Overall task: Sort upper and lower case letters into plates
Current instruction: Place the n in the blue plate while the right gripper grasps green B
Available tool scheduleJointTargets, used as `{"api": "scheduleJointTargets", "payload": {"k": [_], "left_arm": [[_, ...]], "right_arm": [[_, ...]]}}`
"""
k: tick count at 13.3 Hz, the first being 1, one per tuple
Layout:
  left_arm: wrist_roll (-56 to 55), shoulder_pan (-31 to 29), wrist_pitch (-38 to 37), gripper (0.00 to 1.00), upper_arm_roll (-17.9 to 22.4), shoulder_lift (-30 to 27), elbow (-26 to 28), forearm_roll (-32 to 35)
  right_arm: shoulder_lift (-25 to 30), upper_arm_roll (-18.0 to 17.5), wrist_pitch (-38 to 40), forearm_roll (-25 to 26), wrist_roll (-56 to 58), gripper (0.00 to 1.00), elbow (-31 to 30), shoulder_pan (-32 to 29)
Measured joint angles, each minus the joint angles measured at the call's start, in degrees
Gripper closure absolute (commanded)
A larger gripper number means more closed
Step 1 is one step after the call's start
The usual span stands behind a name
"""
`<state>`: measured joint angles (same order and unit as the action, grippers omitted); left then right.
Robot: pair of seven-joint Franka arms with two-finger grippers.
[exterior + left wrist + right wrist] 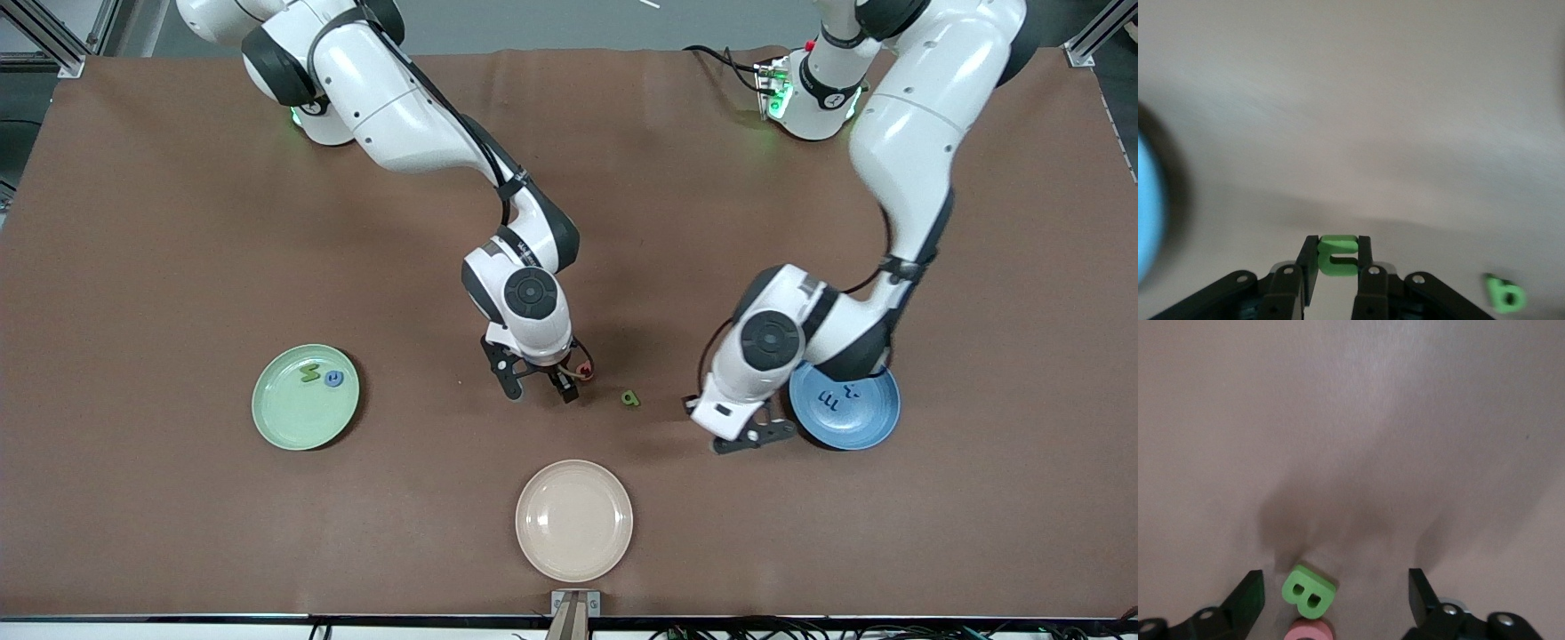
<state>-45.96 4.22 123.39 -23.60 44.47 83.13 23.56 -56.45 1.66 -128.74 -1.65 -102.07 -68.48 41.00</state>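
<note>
Front view: a brown desk (pixel 178 222) with a mint green plate (pixel 289 418) toward the right arm's end holding two letters, and a blue plate (pixel 858 422) toward the left arm's end, also with letters. Left gripper (pixel 1338 267), beside the blue plate, pinches a green letter (pixel 1338 255). Right gripper (pixel 1337 593), fingers spread, straddles a green letter B (pixel 1308 592) and a pink letter (pixel 1311 631). A cream plate (pixel 574 520) sits nearest the camera.
</note>
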Motion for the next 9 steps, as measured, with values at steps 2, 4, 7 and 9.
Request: {"api": "scheduleJointTargets", "payload": {"k": [2, 4, 7, 9], "left_arm": [[6.6, -3.0, -4.1, 0.97, 0.0, -1.7, 0.0, 0.0], [12.0, -5.9, -6.4, 0.97, -0.1, -2.7, 0.7, 0.0], [18.8, -10.5, -6.6, 0.91, 0.0, -3.5, 3.7, 0.0], [21.8, -13.4, -5.4, 0.65, -0.1, -3.7, 6.2, 0.0]], "right_arm": [[-1.5, 0.0, 0.5, 0.0, -1.0, 0.23, 2.0, 0.6], [-2.4, 0.1, 0.8, 0.0, -1.2, 0.36, 3.2, 0.9], [-2.6, 0.1, 1.9, 0.0, -1.2, 0.86, 3.9, 1.0], [-2.5, 0.1, 2.2, 0.0, -1.2, 1.00, 4.5, 1.0]]}}
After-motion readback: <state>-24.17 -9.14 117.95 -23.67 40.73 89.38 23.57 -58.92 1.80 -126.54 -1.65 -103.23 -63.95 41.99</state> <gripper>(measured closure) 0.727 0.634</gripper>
